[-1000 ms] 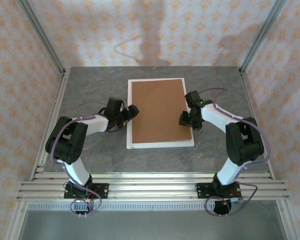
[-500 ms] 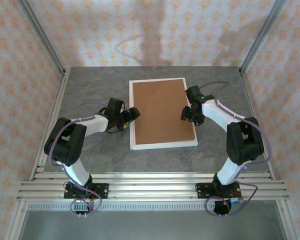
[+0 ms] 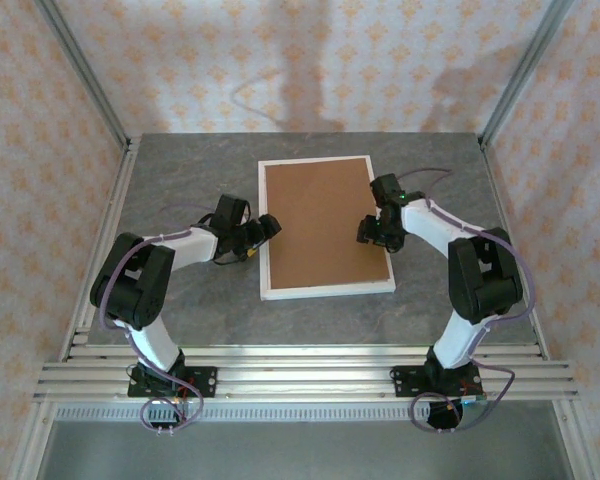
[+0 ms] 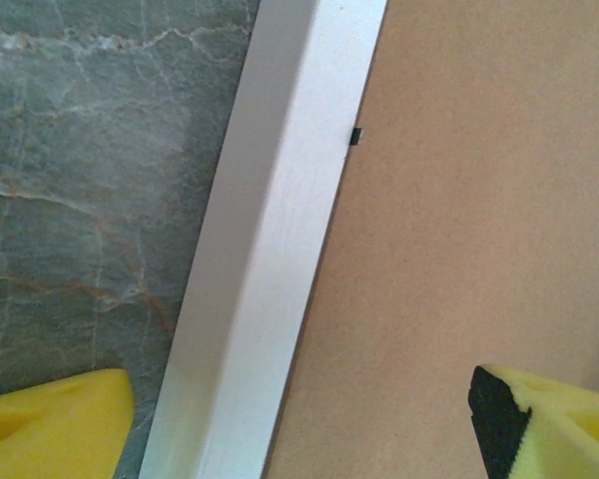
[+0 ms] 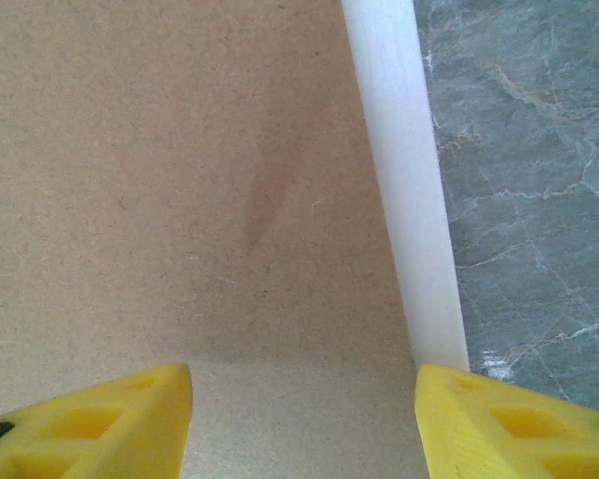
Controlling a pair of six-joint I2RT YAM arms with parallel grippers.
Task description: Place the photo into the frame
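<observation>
Top external: left claw (image 3: pixel 268 226) astride frame (image 3: pixel 325 291) edge.

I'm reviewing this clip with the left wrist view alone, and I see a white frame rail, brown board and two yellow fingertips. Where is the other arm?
Observer: In the top view, the right gripper sits at the opposite long edge of the frame, roughly level with the left gripper.
Operator: Are its jaws closed on anything?
Observer: No. Its wrist view shows its fingers apart. One is over the backing board and the other is by the white rail. They clamp nothing.
Operator: How does the frame lie?
Observer: From above it looks flat, back up on the table, with the board filling its opening.
</observation>
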